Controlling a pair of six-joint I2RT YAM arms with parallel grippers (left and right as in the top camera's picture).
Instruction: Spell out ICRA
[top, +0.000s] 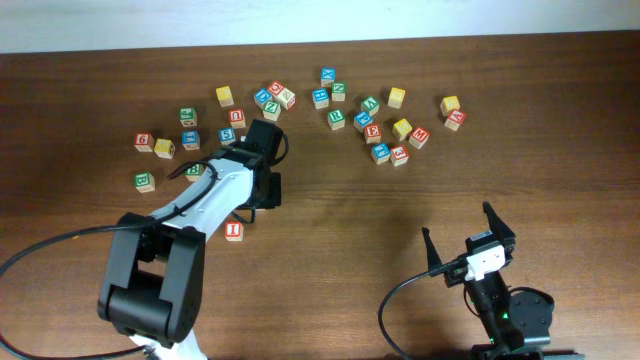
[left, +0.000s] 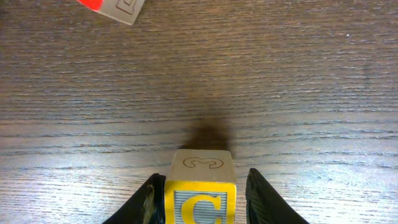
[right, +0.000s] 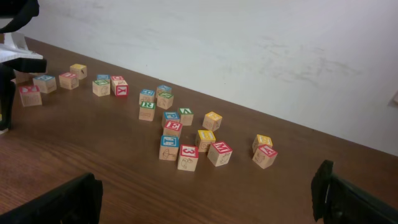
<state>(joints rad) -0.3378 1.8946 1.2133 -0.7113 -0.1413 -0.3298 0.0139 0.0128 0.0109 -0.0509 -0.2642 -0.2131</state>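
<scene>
My left gripper (top: 268, 190) (left: 202, 186) stands over a yellow C block (left: 200, 202) on the wooden table. Its fingers bracket the block: the left finger touches it and a thin gap shows at the right finger, so the jaws are slightly open. From overhead the gripper hides the C block. A red I block (top: 234, 231) (left: 115, 7) lies close by, to the gripper's lower left in the overhead view. A red A block (top: 455, 118) (right: 265, 154) lies at the far right of the loose blocks. My right gripper (top: 458, 225) (right: 205, 199) is open and empty near the front.
Several loose letter blocks lie in two groups along the back of the table: one at the left (top: 190, 140), one at the right (top: 372, 130) (right: 186, 155). The left arm's cable (top: 60, 245) loops out at the front left.
</scene>
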